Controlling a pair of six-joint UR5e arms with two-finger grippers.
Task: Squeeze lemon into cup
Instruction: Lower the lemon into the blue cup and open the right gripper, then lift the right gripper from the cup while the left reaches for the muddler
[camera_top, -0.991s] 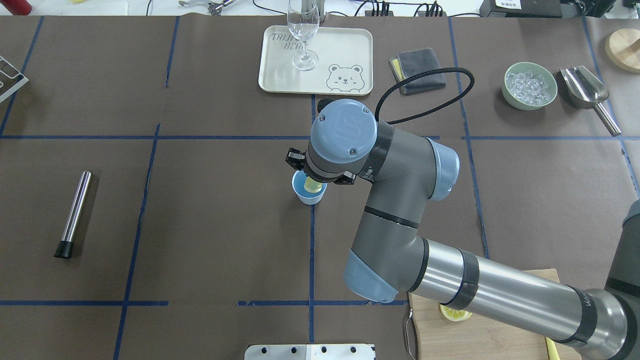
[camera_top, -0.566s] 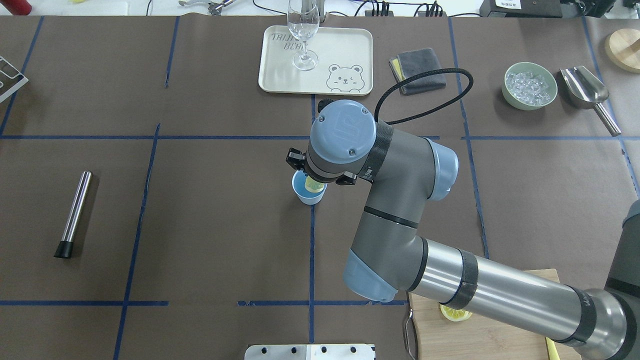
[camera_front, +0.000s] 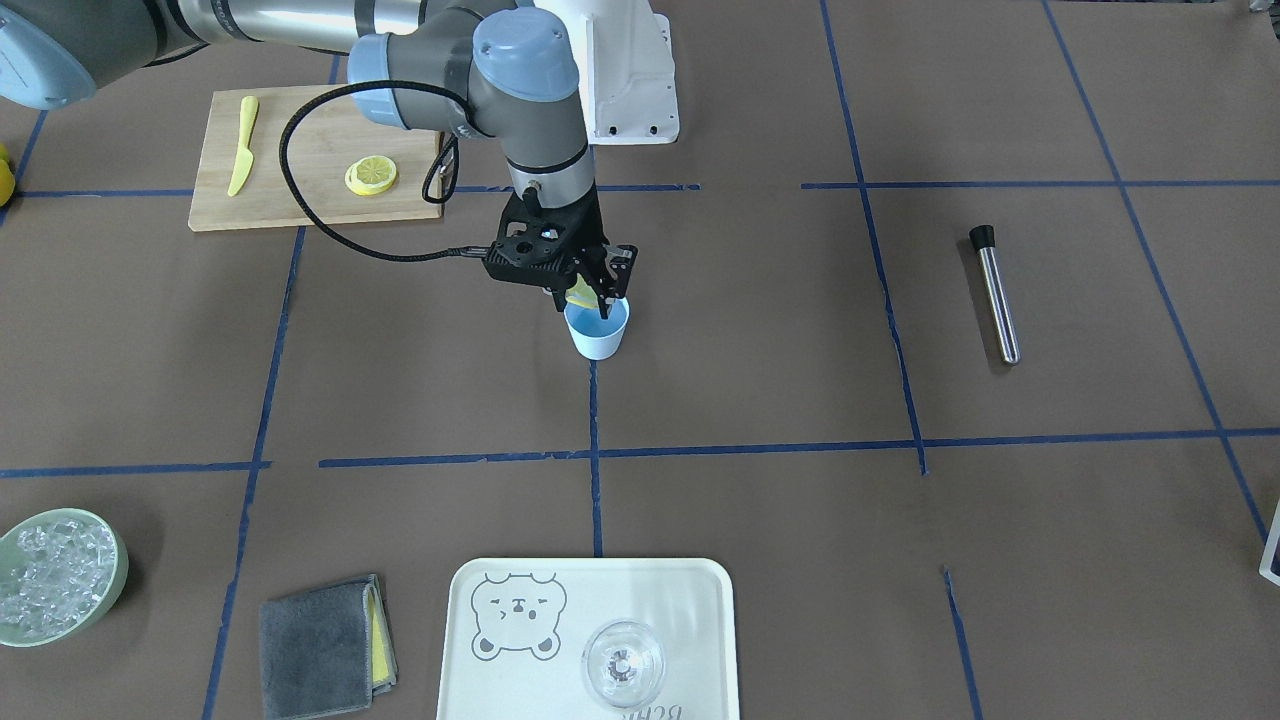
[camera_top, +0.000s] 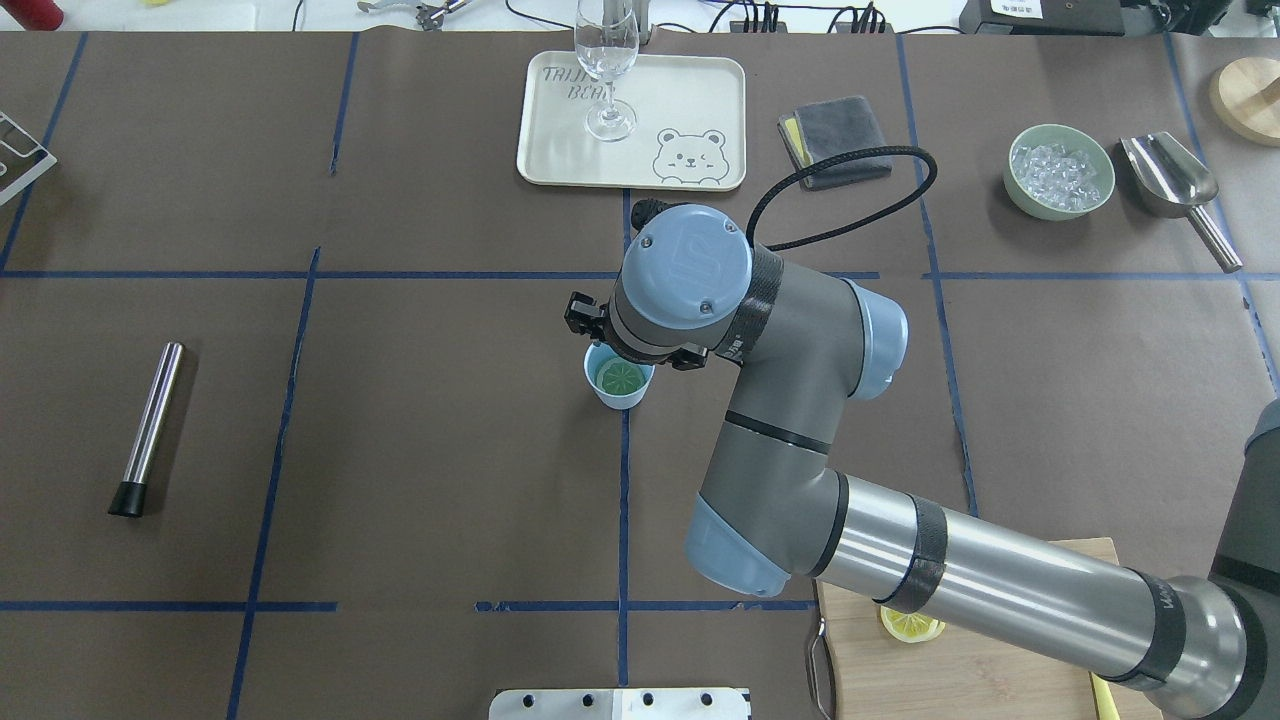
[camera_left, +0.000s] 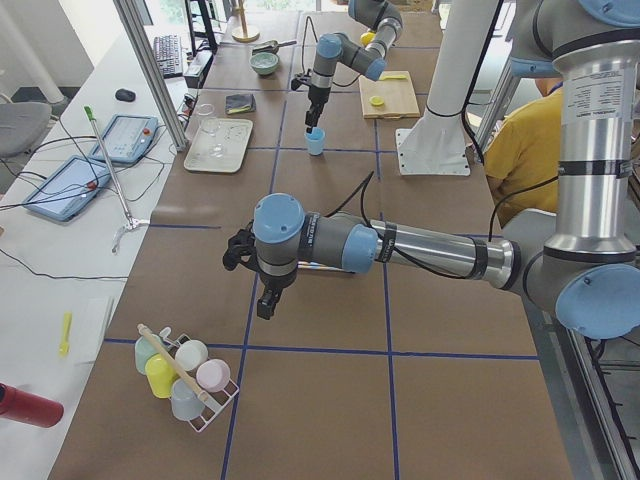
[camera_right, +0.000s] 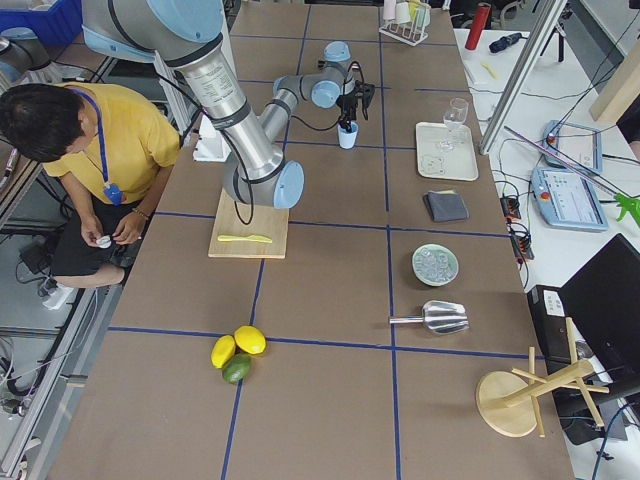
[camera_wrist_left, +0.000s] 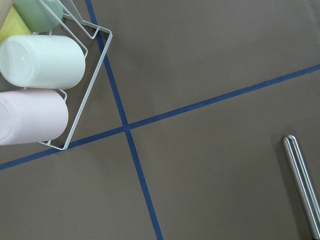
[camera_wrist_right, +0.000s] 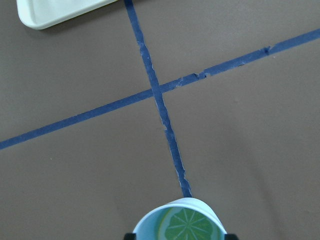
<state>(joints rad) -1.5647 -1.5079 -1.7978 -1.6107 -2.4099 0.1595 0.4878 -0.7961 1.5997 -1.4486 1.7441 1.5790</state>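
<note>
The pale blue cup (camera_top: 620, 398) stands at the table's middle on a blue tape line. A lemon slice (camera_top: 620, 376) lies flat inside it, looking greenish against the blue; the right wrist view shows it too (camera_wrist_right: 187, 225), within the cup's rim (camera_wrist_right: 150, 222). My right gripper (camera_front: 585, 300) hangs open just above the cup's mouth, with a bit of yellow showing between its fingers in the front view. A second lemon slice (camera_front: 371, 175) lies on the wooden cutting board (camera_front: 300, 200). My left gripper (camera_left: 262, 305) shows only in the exterior left view, and it is wide open.
A yellow knife (camera_front: 241, 145) lies on the board. A tray (camera_top: 690, 100) with a clear glass (camera_top: 605, 70) stands behind the cup. A grey cloth (camera_top: 835, 140), a green ice bowl (camera_top: 1059, 171) and a scoop (camera_top: 1170, 180) are at the right. A steel rod (camera_top: 150, 425) lies left. A cup rack (camera_wrist_left: 35, 75) is near my left arm.
The lemon slice was held upright over the cup by my right gripper. It now lies flat inside the cup, let go. The right wrist has shifted slightly back.
</note>
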